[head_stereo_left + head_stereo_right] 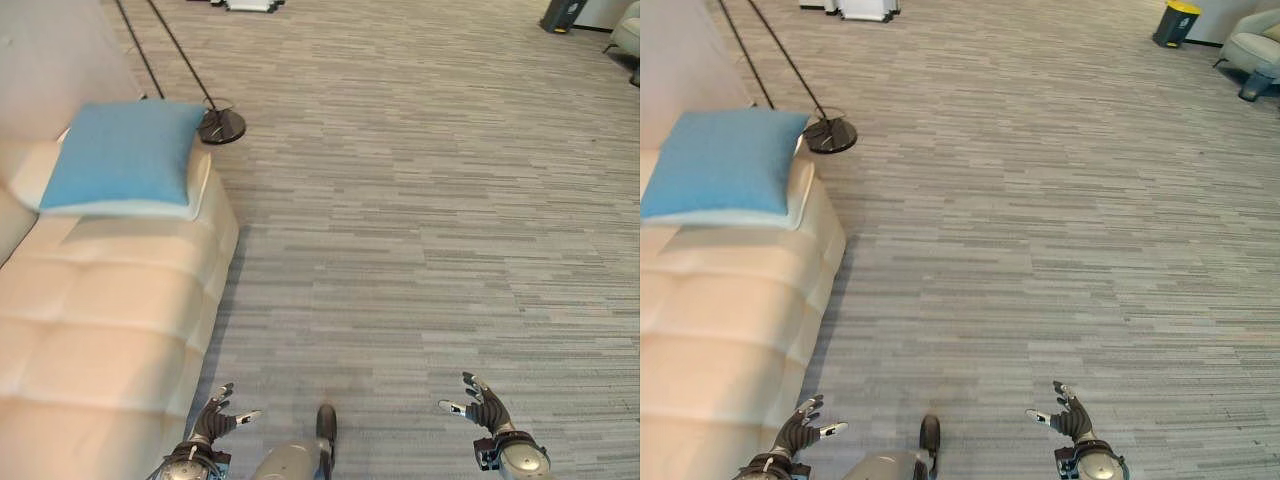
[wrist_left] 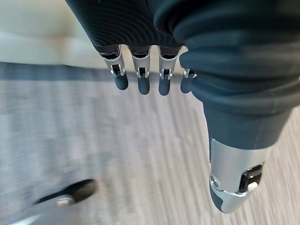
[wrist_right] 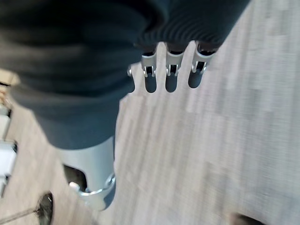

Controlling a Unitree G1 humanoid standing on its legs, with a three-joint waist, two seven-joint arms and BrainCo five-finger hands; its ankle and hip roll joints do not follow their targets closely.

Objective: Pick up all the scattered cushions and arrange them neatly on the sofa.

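Searching stage: blue cushion (image 1: 125,155) lying on far end of sofa (image 1: 100,320), left; left robot hand (image 1: 215,420) and right robot hand (image 1: 485,405) hanging wide, empty; locating another cushion is needed next

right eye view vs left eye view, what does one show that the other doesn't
The right eye view alone takes in the yellow top of a dark bin and more of a pale armchair at the far right. The left eye view alone takes in more of the cream sofa's backrest. Both share the blue square cushion lying at the cream sofa's end, the black round lamp base, the grey carpet, and the open left hand and right hand, holding nothing.
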